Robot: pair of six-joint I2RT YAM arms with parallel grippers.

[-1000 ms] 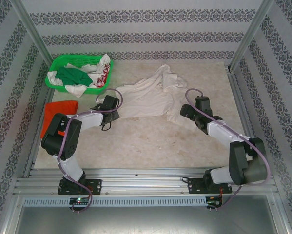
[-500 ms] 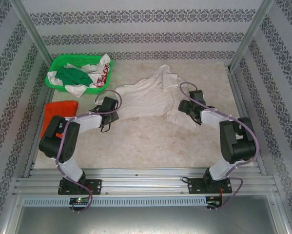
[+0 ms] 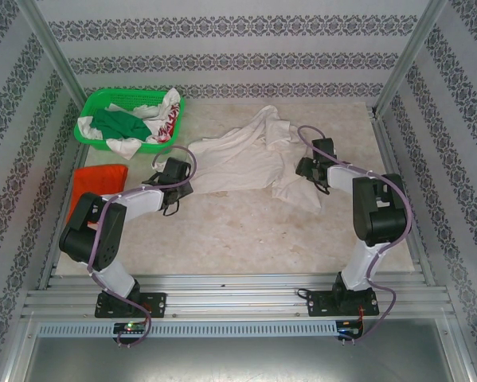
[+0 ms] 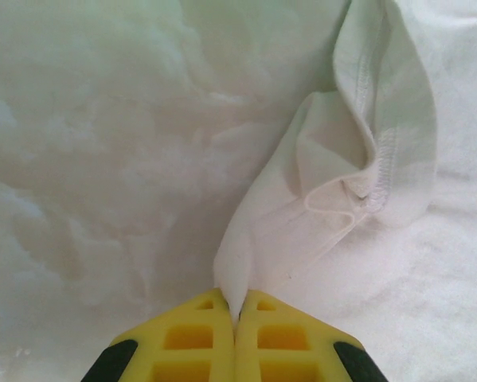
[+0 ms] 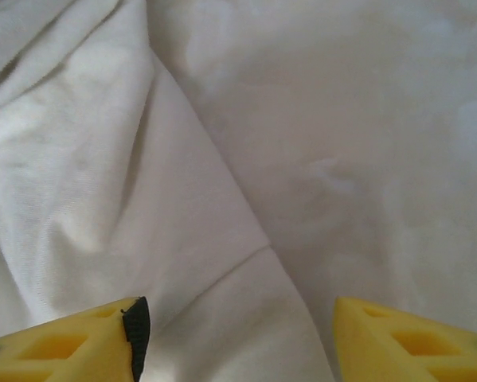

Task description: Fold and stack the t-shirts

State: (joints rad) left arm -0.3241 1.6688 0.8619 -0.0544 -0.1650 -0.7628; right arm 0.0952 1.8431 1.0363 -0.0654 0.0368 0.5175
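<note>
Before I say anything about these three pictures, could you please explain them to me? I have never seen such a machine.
This is a robot with two arms bolted at the near edge of a pale table. The wide picture comes from a fixed camera above and behind the arms. The two close pictures come from a camera on each wrist, so the yellow fingers are each arm's own. On the table lie a crumpled large cream-white cloth t-shirt, an orange-red cloth t-shirt at the left, and a green plastic mesh basket with more clothes. The left tool is shut on a fold of the cream-white shirt. The right tool is open over the shirt's other side, holding nothing.
</note>
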